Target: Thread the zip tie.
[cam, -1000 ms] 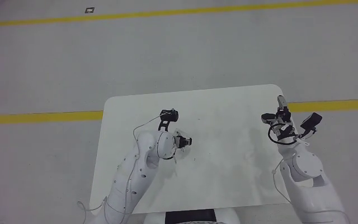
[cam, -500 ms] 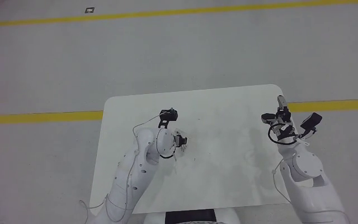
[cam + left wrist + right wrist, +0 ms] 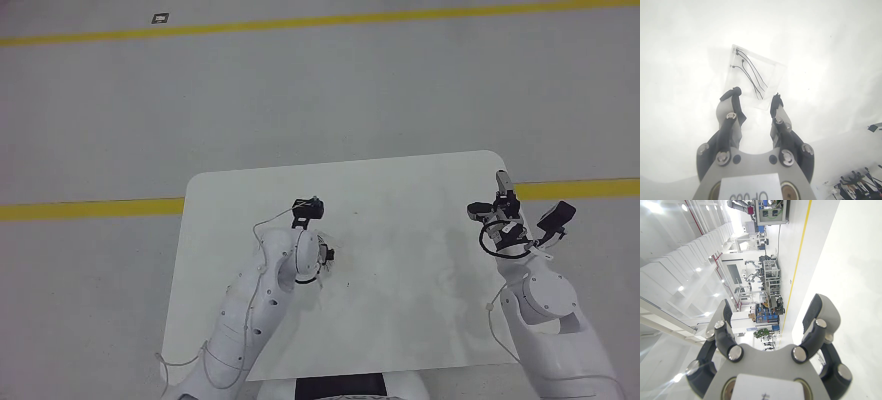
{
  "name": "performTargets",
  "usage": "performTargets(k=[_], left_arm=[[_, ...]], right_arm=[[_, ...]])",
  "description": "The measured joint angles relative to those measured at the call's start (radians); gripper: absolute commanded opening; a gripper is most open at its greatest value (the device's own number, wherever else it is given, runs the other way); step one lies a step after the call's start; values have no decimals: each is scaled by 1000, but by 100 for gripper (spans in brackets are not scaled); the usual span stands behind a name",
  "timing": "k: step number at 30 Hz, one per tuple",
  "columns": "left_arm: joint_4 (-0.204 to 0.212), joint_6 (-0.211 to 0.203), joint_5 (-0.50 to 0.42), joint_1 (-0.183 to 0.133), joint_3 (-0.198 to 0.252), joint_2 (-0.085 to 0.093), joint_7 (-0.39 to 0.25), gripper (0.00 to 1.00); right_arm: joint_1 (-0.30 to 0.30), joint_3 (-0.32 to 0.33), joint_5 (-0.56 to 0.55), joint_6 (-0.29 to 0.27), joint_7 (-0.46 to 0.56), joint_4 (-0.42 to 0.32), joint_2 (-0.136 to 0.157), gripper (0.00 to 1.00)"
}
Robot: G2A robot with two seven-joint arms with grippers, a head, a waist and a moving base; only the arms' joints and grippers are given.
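Several thin black zip ties (image 3: 751,75) lie loose in a clear shallow tray (image 3: 779,73) on the white table. My left gripper (image 3: 756,94) hangs open just above the tray's near edge, with nothing between its black fingertips (image 3: 736,91). From above, the left gripper (image 3: 325,255) sits left of the table's middle, and the arm covers the tray. My right gripper (image 3: 497,200) is held up at the table's right edge. It is open and empty, and in its own wrist view the right gripper (image 3: 770,306) points out into the room.
The white table (image 3: 400,190) has a rounded far right corner, with grey floor and yellow lines (image 3: 90,209) beyond it. Dark chair bases stand at the edge of the left wrist view.
My left arm has shifted a little toward the table's middle and its wrist has turned. The right arm has kept still.
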Motion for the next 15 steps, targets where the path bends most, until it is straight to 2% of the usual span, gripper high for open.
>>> performTargets(k=[3,15], left_arm=[[22,0,8,-7,-1,-9,0,29],[99,0,23,-28,-8,-35,0,25]], right_arm=[[0,0,0,0,0,0,0,100],[0,0,0,0,0,0,0,100]])
